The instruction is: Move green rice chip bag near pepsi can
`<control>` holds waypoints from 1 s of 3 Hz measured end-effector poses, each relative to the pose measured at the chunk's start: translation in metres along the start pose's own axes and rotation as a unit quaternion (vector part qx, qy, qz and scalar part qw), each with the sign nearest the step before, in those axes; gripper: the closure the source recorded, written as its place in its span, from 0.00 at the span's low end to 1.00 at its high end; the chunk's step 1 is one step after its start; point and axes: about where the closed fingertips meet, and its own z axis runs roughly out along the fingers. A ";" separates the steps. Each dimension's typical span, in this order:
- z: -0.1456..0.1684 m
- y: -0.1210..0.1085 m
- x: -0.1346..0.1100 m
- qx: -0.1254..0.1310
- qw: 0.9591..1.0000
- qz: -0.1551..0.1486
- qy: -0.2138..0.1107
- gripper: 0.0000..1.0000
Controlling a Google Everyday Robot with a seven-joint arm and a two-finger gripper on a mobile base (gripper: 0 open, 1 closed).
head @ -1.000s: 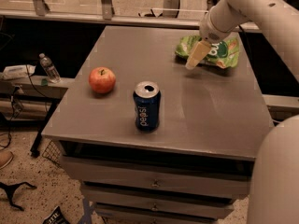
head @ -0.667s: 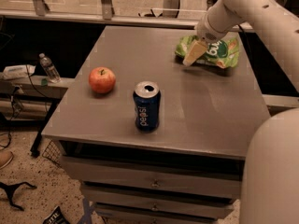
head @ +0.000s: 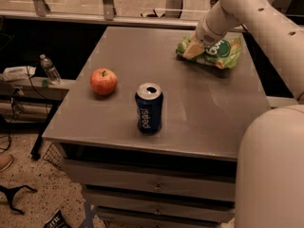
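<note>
The green rice chip bag (head: 219, 52) lies flat at the far right of the grey table (head: 213, 113). My gripper (head: 192, 50) is down at the bag's left end, with the white arm reaching in from the upper right. The pepsi can (head: 149, 109) stands upright near the table's front middle, well apart from the bag, with its silver top showing.
A red apple (head: 103, 81) sits on the table to the left of the can. A plastic water bottle (head: 49, 69) stands on a low shelf left of the table. The robot's white body (head: 273, 175) fills the lower right. Drawers are below the tabletop.
My gripper has shifted slightly left and farther back along the bag's left end. The bag has shifted slightly left; the can and apple have stayed in place.
</note>
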 end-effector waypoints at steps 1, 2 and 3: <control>0.000 0.001 -0.004 -0.003 1.000 0.000 -0.008 0.87; -0.034 -0.001 -0.016 0.009 0.999 -0.013 -0.043 1.00; -0.075 0.006 -0.023 0.013 0.996 -0.034 -0.076 1.00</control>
